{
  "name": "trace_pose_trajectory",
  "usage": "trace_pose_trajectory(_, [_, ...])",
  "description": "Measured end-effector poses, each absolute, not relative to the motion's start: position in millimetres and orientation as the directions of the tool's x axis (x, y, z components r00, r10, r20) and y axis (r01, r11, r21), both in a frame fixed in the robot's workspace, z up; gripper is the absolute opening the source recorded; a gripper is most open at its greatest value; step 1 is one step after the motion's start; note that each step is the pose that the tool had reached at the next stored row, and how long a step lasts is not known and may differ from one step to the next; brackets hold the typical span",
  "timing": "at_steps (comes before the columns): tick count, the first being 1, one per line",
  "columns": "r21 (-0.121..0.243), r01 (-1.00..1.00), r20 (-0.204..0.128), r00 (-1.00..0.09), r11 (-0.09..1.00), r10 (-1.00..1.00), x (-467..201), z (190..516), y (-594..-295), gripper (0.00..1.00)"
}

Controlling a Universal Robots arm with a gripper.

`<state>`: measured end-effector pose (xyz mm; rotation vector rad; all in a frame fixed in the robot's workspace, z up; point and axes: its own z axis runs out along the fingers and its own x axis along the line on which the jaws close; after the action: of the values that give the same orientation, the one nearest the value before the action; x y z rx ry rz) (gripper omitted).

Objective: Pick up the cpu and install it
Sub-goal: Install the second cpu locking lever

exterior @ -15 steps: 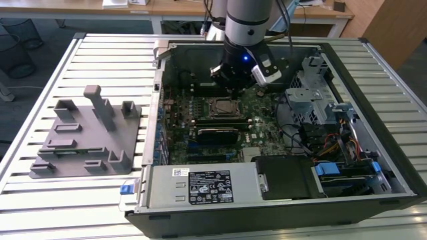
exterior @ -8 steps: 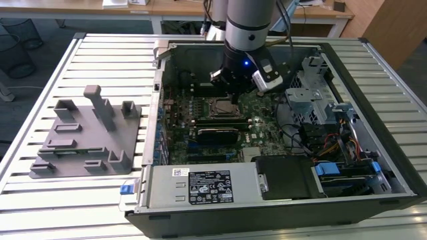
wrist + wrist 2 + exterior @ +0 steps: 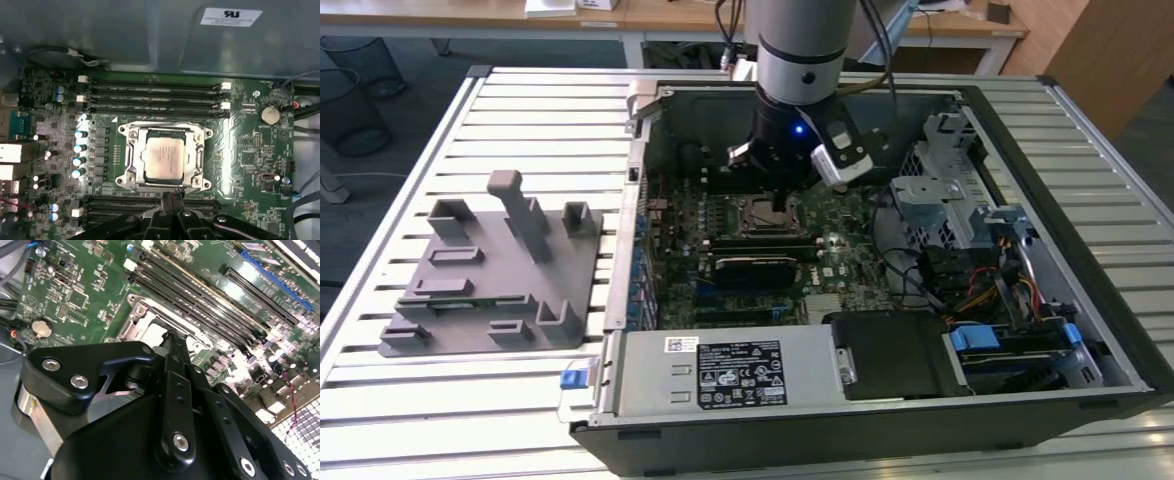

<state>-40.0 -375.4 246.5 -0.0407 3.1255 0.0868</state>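
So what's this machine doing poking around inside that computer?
A robot arm is reaching down into an open computer case lying on a slatted table. Its gripper hangs just above the motherboard, close to the edge of the processor socket. The cpu, the pale silvery square, already sits inside the socket's metal frame. The gripper holds nothing. A grey fixture tray stands beside the case, on the exterior view's left.

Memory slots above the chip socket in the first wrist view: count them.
4, stacked as parallel dark strips between the grey case wall and the socket, where the cpu sits. More slots run along the socket's other side, partly hidden by the pincer.
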Motion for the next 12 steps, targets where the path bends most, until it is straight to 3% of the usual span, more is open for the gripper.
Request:
trace_pose_trajectory(5, [0.056,-0.025,0.016,-1.0,0.998,-0.026,-40,246,-380,0.11])
trace_pose_trajectory(12, [0.057,-0.025,0.017,-1.0,0.998,-0.026,-47,240,-387,0.11])
